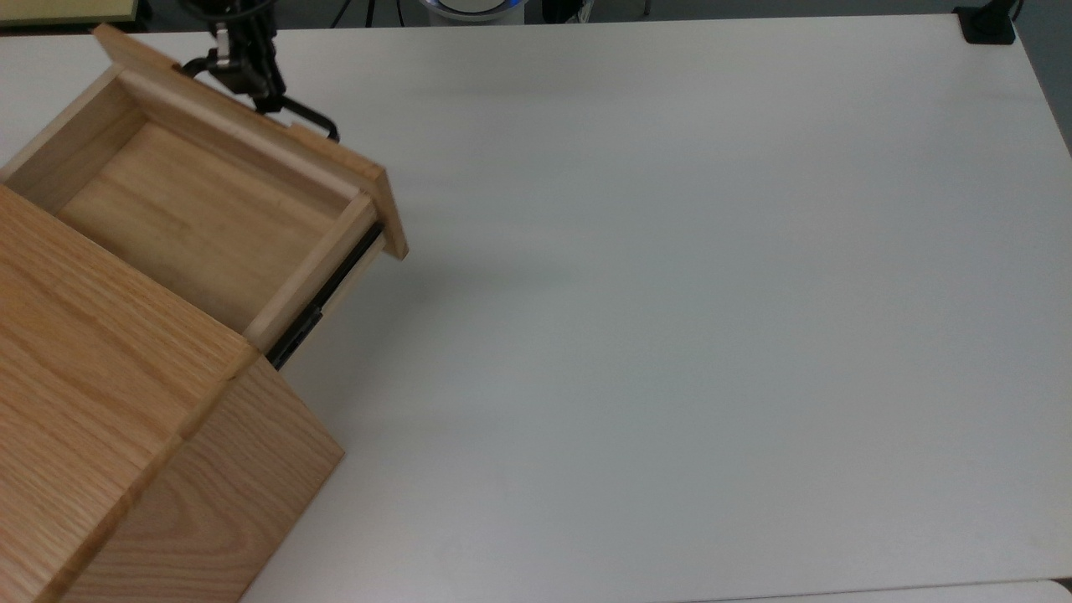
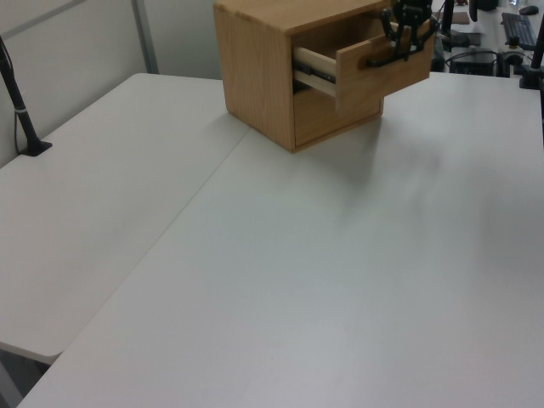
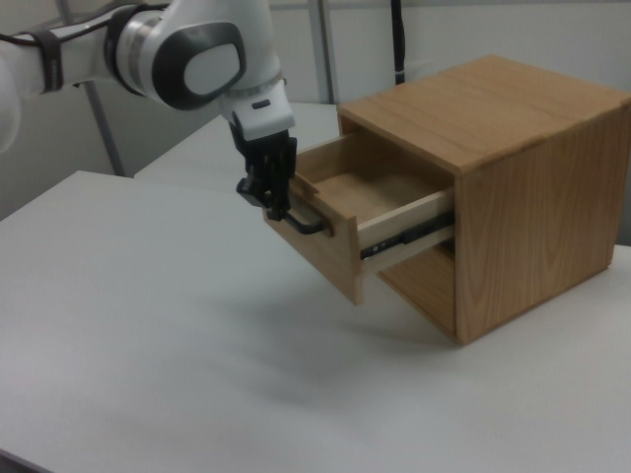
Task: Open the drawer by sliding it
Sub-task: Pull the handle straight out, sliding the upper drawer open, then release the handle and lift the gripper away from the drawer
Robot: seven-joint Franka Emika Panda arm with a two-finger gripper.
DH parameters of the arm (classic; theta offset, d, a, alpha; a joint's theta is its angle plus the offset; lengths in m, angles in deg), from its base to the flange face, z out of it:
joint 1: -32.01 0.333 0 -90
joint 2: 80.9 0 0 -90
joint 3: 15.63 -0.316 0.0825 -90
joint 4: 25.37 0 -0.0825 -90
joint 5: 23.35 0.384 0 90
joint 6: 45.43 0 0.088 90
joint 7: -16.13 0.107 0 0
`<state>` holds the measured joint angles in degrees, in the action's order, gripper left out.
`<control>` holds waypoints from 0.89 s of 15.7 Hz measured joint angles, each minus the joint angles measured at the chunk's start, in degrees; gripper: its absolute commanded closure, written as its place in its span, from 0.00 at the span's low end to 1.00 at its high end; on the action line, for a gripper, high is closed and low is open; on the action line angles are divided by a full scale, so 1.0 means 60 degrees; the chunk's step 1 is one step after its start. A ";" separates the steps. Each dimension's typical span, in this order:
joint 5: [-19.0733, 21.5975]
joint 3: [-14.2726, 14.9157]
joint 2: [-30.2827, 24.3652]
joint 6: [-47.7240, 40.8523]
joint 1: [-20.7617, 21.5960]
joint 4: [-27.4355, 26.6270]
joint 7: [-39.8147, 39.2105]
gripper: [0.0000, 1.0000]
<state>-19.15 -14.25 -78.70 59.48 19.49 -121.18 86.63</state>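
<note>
The gripper (image 3: 279,202) is pinched on the black bar handle (image 3: 308,223) of the drawer (image 3: 335,241). The drawer extends from the gripper back toward the cabinet (image 3: 513,187), pulled well out of the upper opening, with its bare wooden floor exposed in the top view. A black side rail (image 3: 404,236) shows between the drawer front and the cabinet body. The cabinet stands on the white table (image 3: 148,335), behind the gripper in the right view
</note>
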 measured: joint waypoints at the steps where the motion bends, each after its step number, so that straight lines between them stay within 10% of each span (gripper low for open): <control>1: -0.0011 -0.0027 -0.0147 -0.0176 -0.0002 -0.0118 0.0008 0.93; 5: -0.0067 -0.0076 -0.0702 -0.1070 -0.0010 -0.0502 0.0008 0.81; 9: -0.0114 -0.0251 -0.1104 -0.1700 -0.0016 -0.0590 -0.0090 0.33; 14: -0.0114 -0.0590 -0.2077 -0.2306 -0.0011 -0.0500 -0.0114 0.00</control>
<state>-19.84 -17.79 -91.16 45.65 19.42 -124.18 85.94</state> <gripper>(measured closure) 0.401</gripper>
